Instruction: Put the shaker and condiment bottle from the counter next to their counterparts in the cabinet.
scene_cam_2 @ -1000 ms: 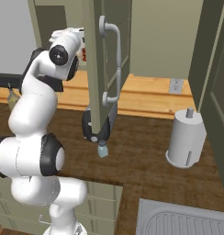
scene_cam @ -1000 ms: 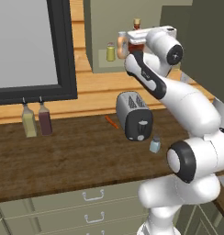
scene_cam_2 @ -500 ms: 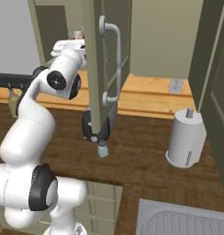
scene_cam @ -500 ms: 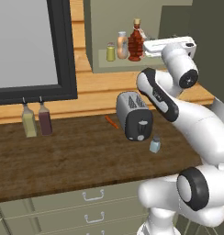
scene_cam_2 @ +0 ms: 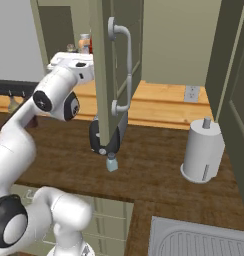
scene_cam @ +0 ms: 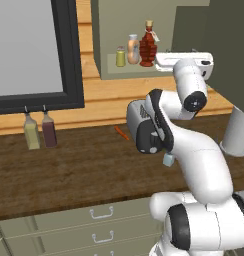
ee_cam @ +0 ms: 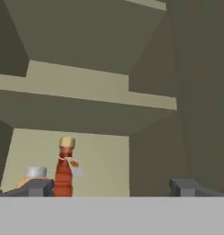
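The dark red condiment bottle (scene_cam: 148, 46) stands upright on the cabinet shelf (scene_cam: 139, 69), right of the pale orange bottle (scene_cam: 133, 49) and the yellow-green shaker (scene_cam: 120, 57). My gripper (scene_cam: 159, 61) hangs just right of the red bottle, open and apart from it. In the hand view the condiment bottle (ee_cam: 64, 173) stands ahead, between the spread fingertips (ee_cam: 36, 187), with the orange bottle's grey cap (ee_cam: 36, 172) to its left. The small blue-grey shaker (scene_cam: 168, 159) stands on the counter (scene_cam: 69, 175) in front of the toaster, also visible as shaker (scene_cam_2: 112, 163).
A dark toaster (scene_cam: 143, 131) sits mid-counter with a small orange thing (scene_cam: 121, 132) beside it. Two slim bottles (scene_cam: 39, 132) stand at the back left. The open cabinet door (scene_cam_2: 114, 75) hangs over the counter. A paper towel roll (scene_cam_2: 201, 152) and sink (scene_cam_2: 194, 240) lie right.
The hand has drawn back to the right from the red bottle, which stays standing on the shelf. The arm's elbow has swung left and lower.
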### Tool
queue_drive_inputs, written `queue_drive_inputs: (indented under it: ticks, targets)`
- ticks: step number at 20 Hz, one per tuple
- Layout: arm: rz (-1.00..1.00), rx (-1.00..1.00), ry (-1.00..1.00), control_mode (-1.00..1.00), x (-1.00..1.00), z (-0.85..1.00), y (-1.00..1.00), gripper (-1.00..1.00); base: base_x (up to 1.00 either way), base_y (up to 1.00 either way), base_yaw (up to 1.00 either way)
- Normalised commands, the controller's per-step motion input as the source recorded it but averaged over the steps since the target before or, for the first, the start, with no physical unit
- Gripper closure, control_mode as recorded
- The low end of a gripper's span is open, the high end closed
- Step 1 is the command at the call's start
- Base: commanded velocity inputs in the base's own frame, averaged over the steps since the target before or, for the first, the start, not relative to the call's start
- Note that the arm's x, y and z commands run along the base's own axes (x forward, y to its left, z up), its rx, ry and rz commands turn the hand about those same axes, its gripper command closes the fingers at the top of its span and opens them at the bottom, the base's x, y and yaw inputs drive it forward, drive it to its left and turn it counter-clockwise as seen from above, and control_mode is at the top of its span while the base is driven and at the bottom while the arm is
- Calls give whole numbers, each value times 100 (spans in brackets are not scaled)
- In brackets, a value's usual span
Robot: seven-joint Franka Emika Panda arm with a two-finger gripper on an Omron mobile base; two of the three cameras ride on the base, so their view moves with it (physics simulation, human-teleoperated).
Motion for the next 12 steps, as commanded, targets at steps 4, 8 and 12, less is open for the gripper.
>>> queue_drive_inputs:
  ticks: [4,8,12]
  targets:
    - [0,6,0,-100,-38,-18,59,-100,0,0,0]
    - [-18,-1,0,-100,-75,-43,3,-100,0,0,0]
    - [-36,8,-1,-100,-41,-21,0,-100,0,0,0]
